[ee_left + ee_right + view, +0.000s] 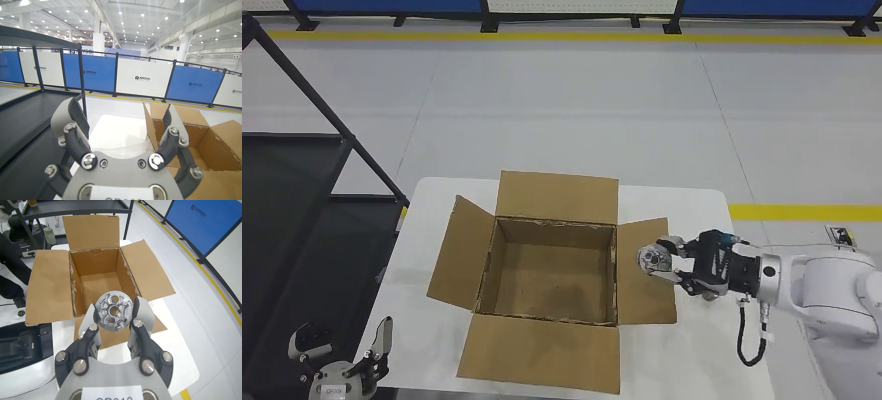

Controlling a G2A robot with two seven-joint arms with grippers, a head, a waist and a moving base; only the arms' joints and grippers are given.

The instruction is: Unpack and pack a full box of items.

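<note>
My right jaws pinch a metal disc [651,260] by its rim above the three o'clock flap of the box [552,238], its open well lying toward nine o'clock, while my left jaws hang spread, far off at seven o'clock.

Right arm [802,282] extends in from the right edge, roughly horizontal, right gripper [653,261] just right of frame centre with fingers clamped on the rim of a metal disc [113,312]; left gripper [342,347] in the lower-left corner, fingers spread wide.
</note>
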